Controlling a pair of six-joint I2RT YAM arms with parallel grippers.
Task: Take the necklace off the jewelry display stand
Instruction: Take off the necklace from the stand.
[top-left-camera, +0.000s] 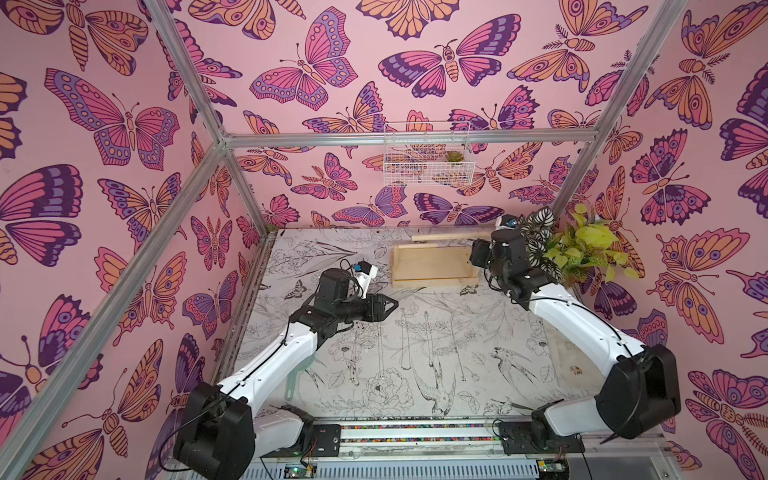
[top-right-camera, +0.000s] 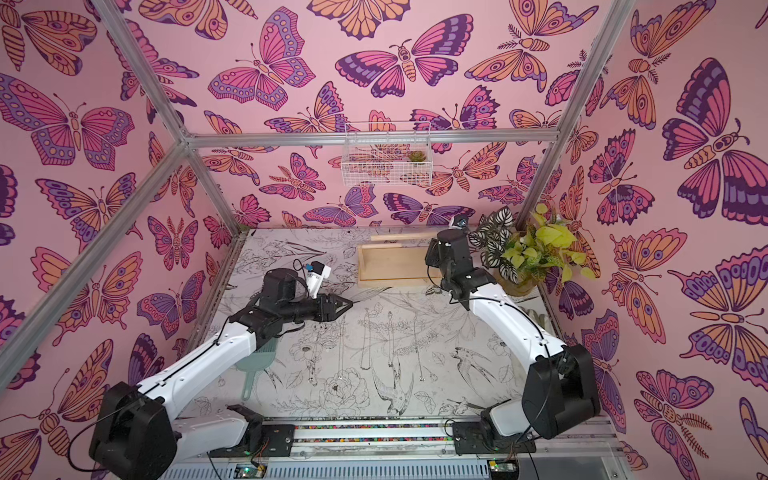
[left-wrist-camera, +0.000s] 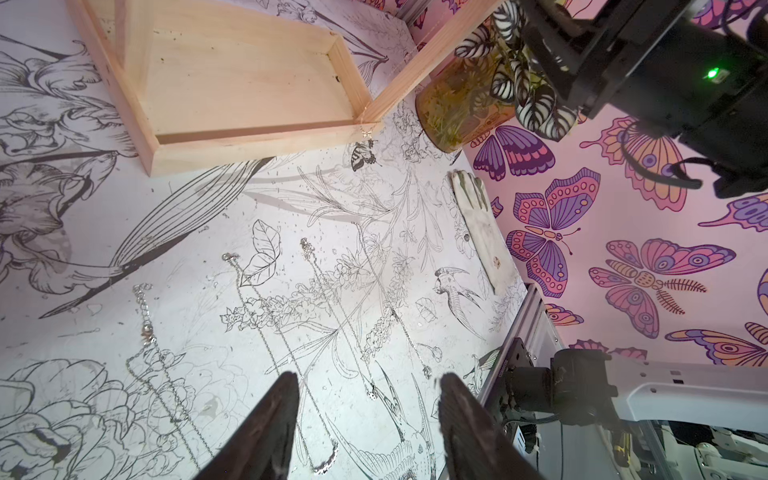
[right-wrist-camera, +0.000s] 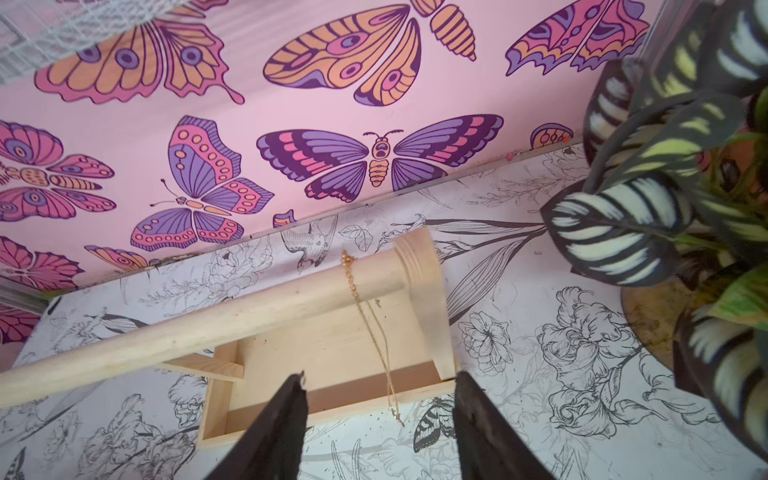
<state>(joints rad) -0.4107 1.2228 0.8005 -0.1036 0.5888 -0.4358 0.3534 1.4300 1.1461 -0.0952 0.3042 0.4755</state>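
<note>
The right gripper (right-wrist-camera: 381, 375) has its jaws partly apart with nothing between them. It is just in front of the stand's (right-wrist-camera: 208, 324) right upright. The thin gold necklace (right-wrist-camera: 353, 286) is draped over the crossbar beside that upright and dangles in line with the gap, not gripped. The stand sits at the worktop's (top-left-camera: 498, 353) far edge, towards the far right corner, next to a potted plant (top-left-camera: 582, 249). The left gripper (left-wrist-camera: 369, 376) is likewise parted and empty, above silver chains (left-wrist-camera: 144, 316) lying flat on the worktop.
</note>
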